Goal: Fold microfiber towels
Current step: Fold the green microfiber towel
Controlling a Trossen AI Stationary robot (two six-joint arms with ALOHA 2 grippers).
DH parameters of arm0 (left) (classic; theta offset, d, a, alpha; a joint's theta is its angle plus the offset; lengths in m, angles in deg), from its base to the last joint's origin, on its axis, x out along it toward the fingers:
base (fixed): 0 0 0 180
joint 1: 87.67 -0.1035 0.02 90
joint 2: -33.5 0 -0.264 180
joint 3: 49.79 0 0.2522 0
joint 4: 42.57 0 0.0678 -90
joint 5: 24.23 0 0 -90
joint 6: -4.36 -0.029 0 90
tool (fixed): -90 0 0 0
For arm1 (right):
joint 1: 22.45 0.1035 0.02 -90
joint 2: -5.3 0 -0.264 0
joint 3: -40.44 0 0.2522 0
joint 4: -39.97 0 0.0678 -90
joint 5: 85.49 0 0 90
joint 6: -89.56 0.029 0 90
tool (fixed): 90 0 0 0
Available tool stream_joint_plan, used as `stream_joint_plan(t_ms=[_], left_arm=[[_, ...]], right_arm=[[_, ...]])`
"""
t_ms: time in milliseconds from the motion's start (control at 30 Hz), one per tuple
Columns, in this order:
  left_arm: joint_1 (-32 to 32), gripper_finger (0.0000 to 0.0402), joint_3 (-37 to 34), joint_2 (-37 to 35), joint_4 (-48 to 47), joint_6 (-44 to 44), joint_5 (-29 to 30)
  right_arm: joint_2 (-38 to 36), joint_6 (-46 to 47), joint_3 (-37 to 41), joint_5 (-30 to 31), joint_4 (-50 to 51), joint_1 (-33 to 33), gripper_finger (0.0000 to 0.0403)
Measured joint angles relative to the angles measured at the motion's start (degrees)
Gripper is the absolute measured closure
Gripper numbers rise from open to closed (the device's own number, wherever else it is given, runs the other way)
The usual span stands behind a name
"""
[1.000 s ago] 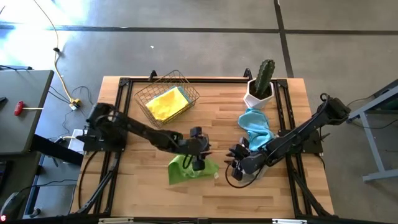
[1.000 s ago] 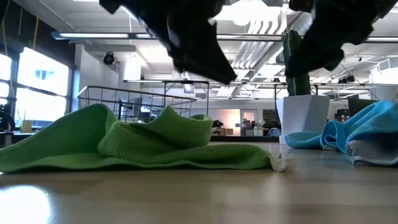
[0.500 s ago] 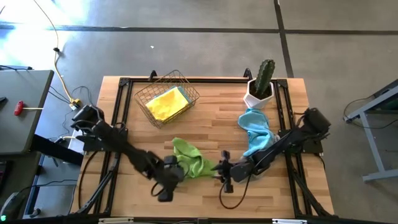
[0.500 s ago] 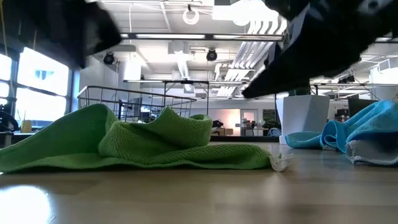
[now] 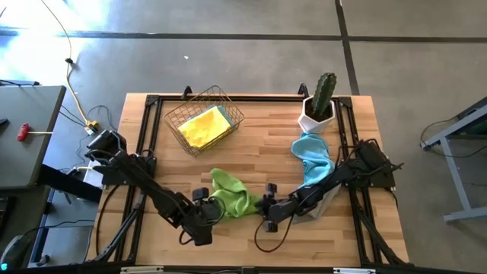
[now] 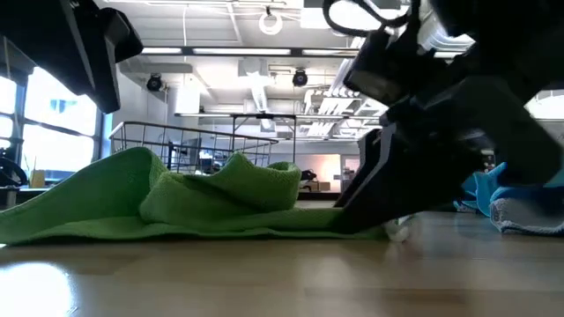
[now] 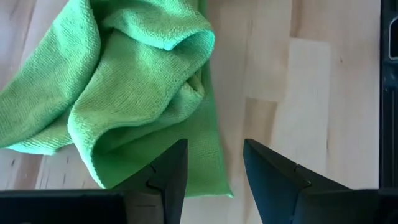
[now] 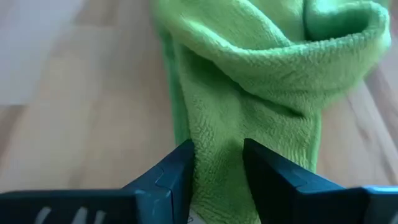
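Crumpled lime green towel (image 5: pixel 232 194) lies near table (image 5: pixel 259 133) front centre. Left gripper (image 5: pixel 204 215) just beside its left corner, fingers parted, holding nothing. Right gripper (image 5: pixel 268 207) low at right edge, fingers straddling cloth, narrow gap.

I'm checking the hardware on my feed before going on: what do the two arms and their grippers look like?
Both arms are dark, jointed, slender links, with black cable running along them. The left gripper has two dark, flat, wedge-shaped fingers with angular stepped edges. The right gripper has the same two-finger shape, its fingers looking dark blue-black. Small white markings show on the base of the right gripper's left finger.
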Motion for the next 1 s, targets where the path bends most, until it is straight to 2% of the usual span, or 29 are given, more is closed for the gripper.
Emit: stream_joint_plan(t_ms=[133,300,500,600,733,867,1000], left_arm=[[0.17,0.0257,0.0,0.0,-0.04,0.45,0.62],[0.42,0.0257,0.0,0.0,0.0,0.42,1.53],[0.4,0.0257,0.0,0.02,2.04,-6.0,4.01],[1.09,0.0257,0.0,0.02,5.86,-13.85,3.44],[3.4,0.0257,0.0,0.02,11.73,-25.72,2.75],[4.97,0.0257,0.0,0.02,17.97,-32.87,9.0],[5.01,0.0257,0.0,0.02,21.89,-33.54,17.28]], right_arm=[[-0.11,1.26,-2.08,0.58,6.05,-0.65,0.031],[-0.45,2.54,-5.07,-2.11,11.44,-0.79,0.0392],[-3.01,8.79,-14.4,-9.49,23.52,-0.8,0.0385],[-3.51,8.7,-20.55,-10.55,32.39,-0.78,0.0399],[-3.72,8.38,-29.54,-10.39,42.61,-0.78,0.0396],[-3.72,6.17,-37.87,-8.27,48.91,-0.78,0.0401],[-3.74,4.82,-45.44,-2.34,52.7,-0.78,0.0401]])
